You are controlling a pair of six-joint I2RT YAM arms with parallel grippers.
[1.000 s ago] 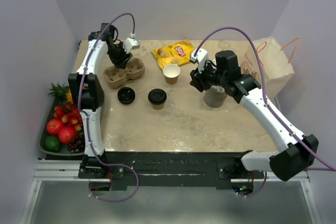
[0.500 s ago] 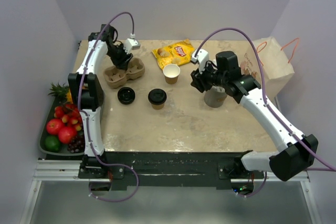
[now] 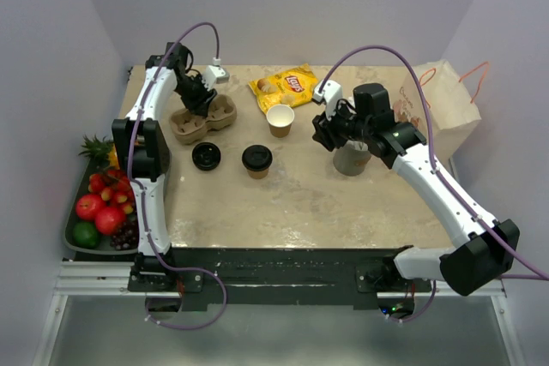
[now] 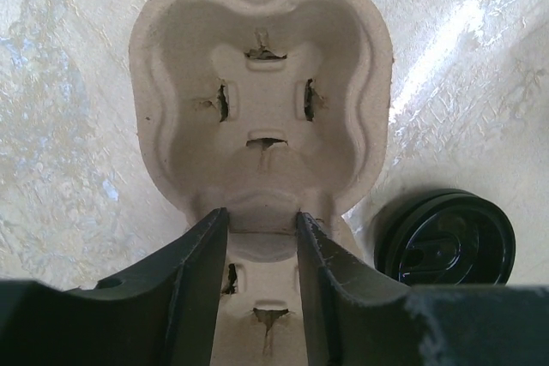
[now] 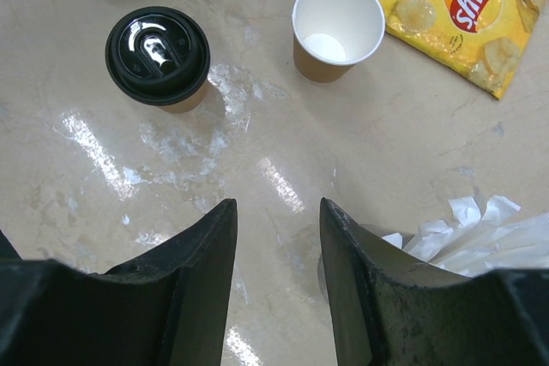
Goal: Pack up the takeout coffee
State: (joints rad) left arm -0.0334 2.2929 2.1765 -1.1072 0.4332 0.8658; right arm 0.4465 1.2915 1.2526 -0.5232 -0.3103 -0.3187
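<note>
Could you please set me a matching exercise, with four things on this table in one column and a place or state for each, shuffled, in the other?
Things
1. tan moulded-pulp two-cup carrier
2. small tan kraft paper cup with no lid
3. loose round black plastic lid
4. yellow crisp bag

Places or states
A. lying flat beside the tan paper cup wearing a black lid
B. nearest the far edge of the beige table
C. both wells empty
D. upright, open, white inside

Pairs: 1-C, 2-D, 3-A, 4-B

I see matt, rough moulded pulp on the carrier [image 4: 257,83], glossy black plastic on the lid [image 5: 157,55], matt kraft paper on the cup [image 5: 337,27], and a shiny table [image 5: 274,173].
</note>
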